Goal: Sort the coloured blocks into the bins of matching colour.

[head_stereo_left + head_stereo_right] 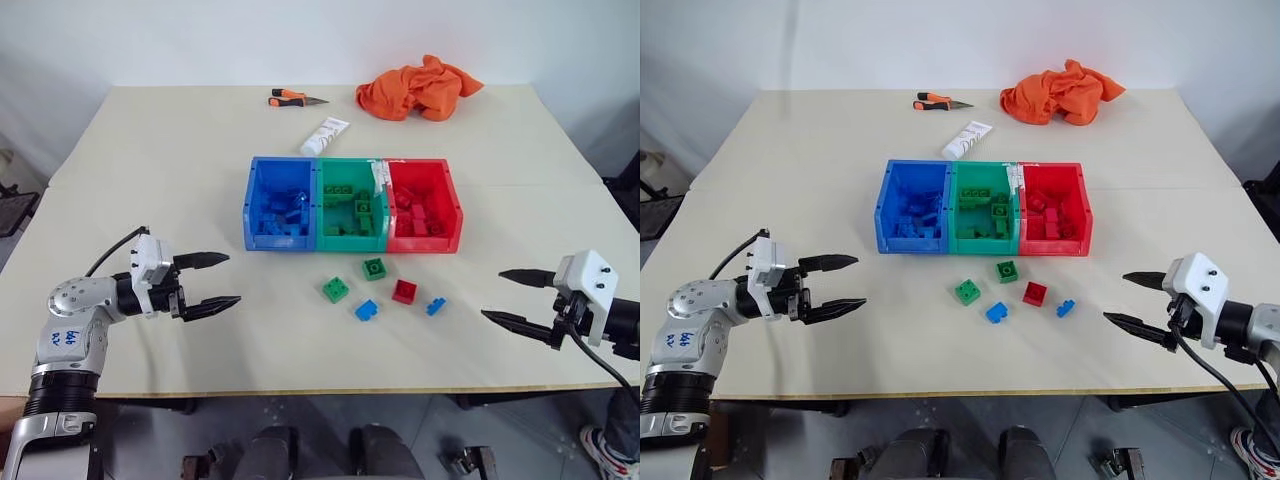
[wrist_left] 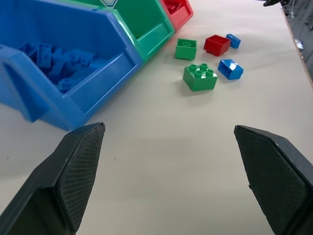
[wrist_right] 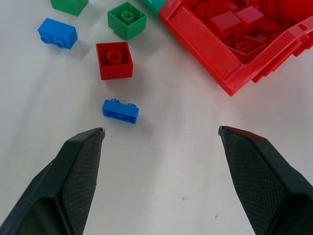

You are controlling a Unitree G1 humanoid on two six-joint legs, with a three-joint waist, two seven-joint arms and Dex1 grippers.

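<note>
My left claw [image 1: 212, 283] hangs over the worktop [image 1: 150, 170] well left of the bins and a little nearer me, jaws spread and holding nothing. My guess is that it is parked clear so the loose blocks stay in view.

The bins stand joined in a row at mid-worktop: blue bin [image 1: 279, 205], green bin [image 1: 350, 205], red bin [image 1: 424, 205], each already holding bricks of its own colour. So most of the sorting looks done.

Five blocks lie loose just in front of the bins, on my side. Left to right: a green block [image 1: 336, 290], a blue block [image 1: 367, 310], a second green block [image 1: 374, 268] closest to the green bin, a red block [image 1: 404, 291] and a small blue block [image 1: 436, 306]. None touches another.

My right claw [image 1: 512, 297] hovers right of the bins, released and empty, aimed toward that small blue block, likely its next pick.

A white label strip [image 1: 380, 178] sits between the green and red bins. Behind the bins lie a white tube [image 1: 326, 135], orange-handled pliers [image 1: 296, 98] and an orange cloth [image 1: 420, 88]. I can read no writing on the strip or tube.
</note>
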